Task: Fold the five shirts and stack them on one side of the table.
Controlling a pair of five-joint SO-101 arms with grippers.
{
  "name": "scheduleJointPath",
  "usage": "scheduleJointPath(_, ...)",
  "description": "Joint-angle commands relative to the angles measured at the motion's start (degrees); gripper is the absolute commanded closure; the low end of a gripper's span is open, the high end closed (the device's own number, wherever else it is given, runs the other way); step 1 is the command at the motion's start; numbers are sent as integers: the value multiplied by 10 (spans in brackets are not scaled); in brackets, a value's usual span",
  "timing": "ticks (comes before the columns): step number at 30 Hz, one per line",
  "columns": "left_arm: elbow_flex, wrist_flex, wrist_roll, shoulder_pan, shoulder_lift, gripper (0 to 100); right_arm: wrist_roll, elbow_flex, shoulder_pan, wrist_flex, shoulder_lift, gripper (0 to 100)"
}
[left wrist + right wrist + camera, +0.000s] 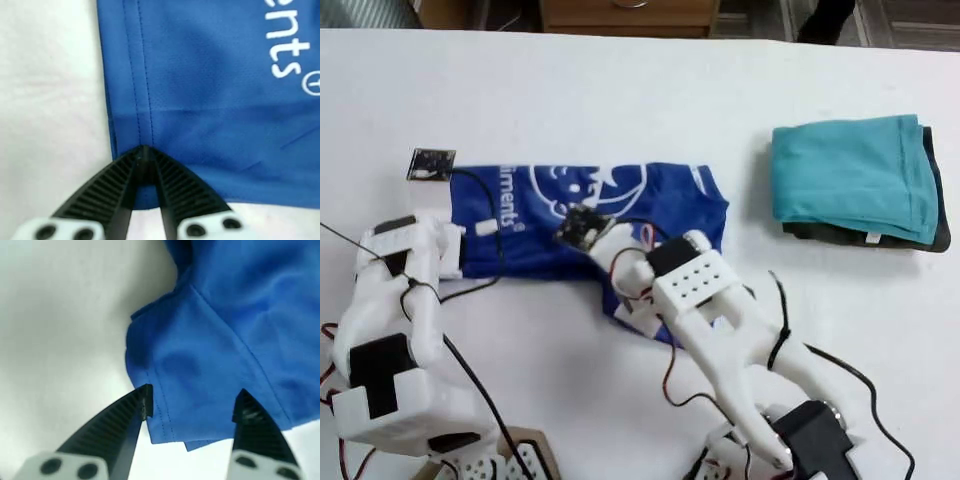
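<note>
Left gripper (pixel 145 150) is clenched on the left hem of the blue shirt (pixel 620 215), which lies across the middle of the table (pixel 620 90). Right gripper (pixel 192 402) gapes over its near sleeve. The cloth looks soft, light and slippery, so it is best pinched at hems or corners. Folded shirts (pixel 850 175) sit far right.

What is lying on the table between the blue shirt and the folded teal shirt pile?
The stretch is bare: the high view shows white table between the blue shirt and the folded pile.
</note>
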Motion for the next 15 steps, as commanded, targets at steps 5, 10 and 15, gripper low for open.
scheduleJointPath(5,-2,-9,4,-8,0,974,-2,-39,135,-77,15,953)
scheduleJointPath(10,-2,-9,4,-8,0,974,-1,-42,158,-147,112,977)
scheduleJointPath(15,-2,-9,4,-8,0,974,3,-71,171,-185,209,980)
